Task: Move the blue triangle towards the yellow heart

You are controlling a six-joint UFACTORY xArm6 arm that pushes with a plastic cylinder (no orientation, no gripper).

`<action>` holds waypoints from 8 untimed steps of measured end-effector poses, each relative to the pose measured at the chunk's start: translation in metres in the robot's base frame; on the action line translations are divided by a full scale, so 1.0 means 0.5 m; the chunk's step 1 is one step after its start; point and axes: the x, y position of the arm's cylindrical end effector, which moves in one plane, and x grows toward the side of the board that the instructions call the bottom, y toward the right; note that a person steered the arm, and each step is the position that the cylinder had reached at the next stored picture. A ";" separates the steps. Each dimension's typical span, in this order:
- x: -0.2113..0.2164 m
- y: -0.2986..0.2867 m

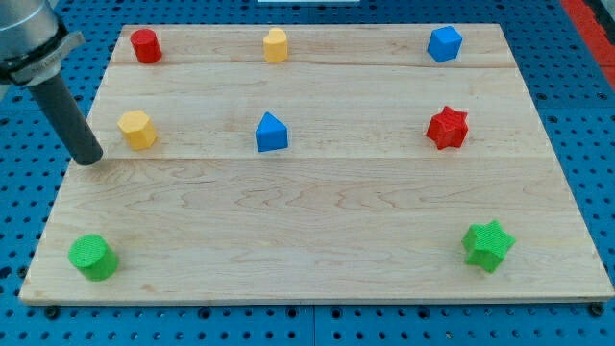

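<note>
My tip (pixel 89 160) rests bare on the wooden board (pixel 317 250) near its left edge, touching no block, just left of the yellow hexagon (pixel 137 129). The blue triangle (pixel 271 133) sits mid-board, well to the tip's right. The yellow heart (pixel 276 45) stands at the view's top, almost straight above the triangle and well apart from it.

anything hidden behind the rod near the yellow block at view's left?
My tip sits on the board just left of the yellow block, not touching. Only wood grain and blue pegboard border the rod; what it covers cannot be seen.
</note>
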 end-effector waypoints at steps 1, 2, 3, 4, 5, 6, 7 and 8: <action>-0.071 0.083; -0.036 0.210; 0.014 0.233; 0.063 0.371; 0.021 0.468; -0.080 0.470; -0.100 0.474; -0.028 0.479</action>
